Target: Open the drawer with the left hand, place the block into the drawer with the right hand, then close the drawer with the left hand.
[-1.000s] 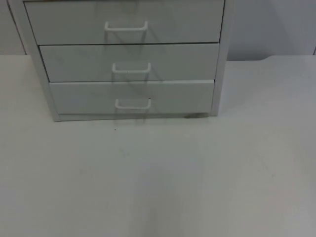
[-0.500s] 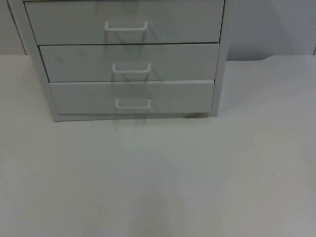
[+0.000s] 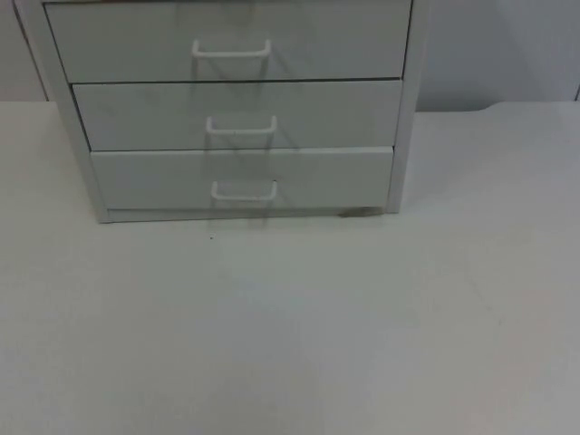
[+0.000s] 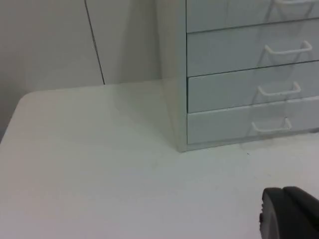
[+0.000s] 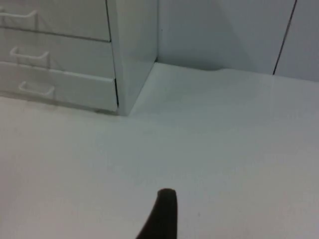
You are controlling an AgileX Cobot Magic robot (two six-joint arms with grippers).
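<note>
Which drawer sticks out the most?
The bottom drawer of the cabinet. Its front juts slightly forward of the middle drawer and top drawer, which sit flush.

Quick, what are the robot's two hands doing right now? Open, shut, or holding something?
Left gripper: shut; it sits over the table, short of the drawer unit.
Right gripper: cannot be told; it sits over bare table.

Black blunt left end effector, slim tapered right end effector
</note>
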